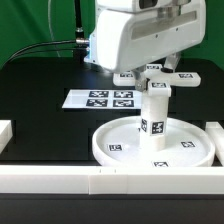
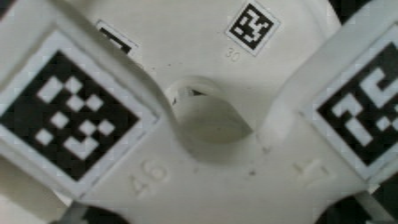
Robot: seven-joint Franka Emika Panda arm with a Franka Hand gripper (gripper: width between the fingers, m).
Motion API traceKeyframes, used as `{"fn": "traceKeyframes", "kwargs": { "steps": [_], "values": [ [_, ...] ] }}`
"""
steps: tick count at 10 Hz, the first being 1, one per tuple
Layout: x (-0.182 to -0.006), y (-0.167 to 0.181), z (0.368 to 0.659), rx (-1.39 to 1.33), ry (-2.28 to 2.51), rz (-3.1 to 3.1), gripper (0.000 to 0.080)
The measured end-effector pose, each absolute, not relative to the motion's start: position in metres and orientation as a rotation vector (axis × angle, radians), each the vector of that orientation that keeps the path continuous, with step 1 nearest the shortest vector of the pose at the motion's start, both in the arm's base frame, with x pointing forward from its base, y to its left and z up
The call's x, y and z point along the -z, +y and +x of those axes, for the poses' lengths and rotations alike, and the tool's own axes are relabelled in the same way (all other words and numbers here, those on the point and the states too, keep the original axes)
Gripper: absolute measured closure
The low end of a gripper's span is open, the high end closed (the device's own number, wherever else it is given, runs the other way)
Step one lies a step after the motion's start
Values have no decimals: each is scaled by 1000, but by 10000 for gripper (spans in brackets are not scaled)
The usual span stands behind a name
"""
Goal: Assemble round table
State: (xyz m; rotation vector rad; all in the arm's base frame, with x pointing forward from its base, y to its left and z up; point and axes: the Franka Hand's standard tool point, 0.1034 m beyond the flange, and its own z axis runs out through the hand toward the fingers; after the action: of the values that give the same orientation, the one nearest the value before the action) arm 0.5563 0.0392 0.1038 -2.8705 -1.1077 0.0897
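Three parts of the round table are one above another in the exterior view: the disc [image 1: 115,148] lies flat on the black table [image 1: 40,100], rim up, just inside the front rail [image 1: 100,180]; the leg [image 1: 155,112] stands upright on its middle; and the foot [image 1: 152,82] is held level just above the leg's top, its tagged arms spreading out to the sides. The gripper [image 1: 143,62] hangs directly over the foot, very close to it, and its grey fingers are closed on it. The wrist view is filled by the foot's [image 2: 178,170] hub and tagged arms and shows no finger clearly, but the jaws are partly open and have hold of the foot. The marker board [image 1: 110,98] lies behind the disc, toward the exterior view's left, apart from it. Judging by this, the step in hand is fitting the foot to the leg, likely the last joint of the build, with the foot still to be seated. The leg, seen between two of the foot's arms, looks roughly centred under the wrist camera, which suggests fair alignment. The next move probably calls for a firm, centred hold on the foot, lowering it onto the leg, a turn about the leg's axis with light downward pressure, and care to keep the leg upright so that it does not tip or work loose from the disc; the joint is not yet home
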Motion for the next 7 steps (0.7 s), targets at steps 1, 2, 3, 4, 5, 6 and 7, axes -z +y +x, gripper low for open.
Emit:
{"fn": "traceKeyframes", "kwargs": {
  "steps": [1, 2, 3, 4, 5, 6, 7],
  "values": [
    [-103, 39, 557, -90, -1107, -2870, 348],
    [-102, 38, 557, -92, -1105, -2871, 348],
    [-102, 37, 557, -91, -1102, -2872, 348],
    [-102, 37, 557, -91, -1101, -2872, 348],
    [-103, 37, 557, -91, -1101, -2872, 348],
    [-103, 37, 557, -91, -1101, -2872, 348],
    [-103, 37, 557, -91, -1101, -2872, 348]
  ]
}}
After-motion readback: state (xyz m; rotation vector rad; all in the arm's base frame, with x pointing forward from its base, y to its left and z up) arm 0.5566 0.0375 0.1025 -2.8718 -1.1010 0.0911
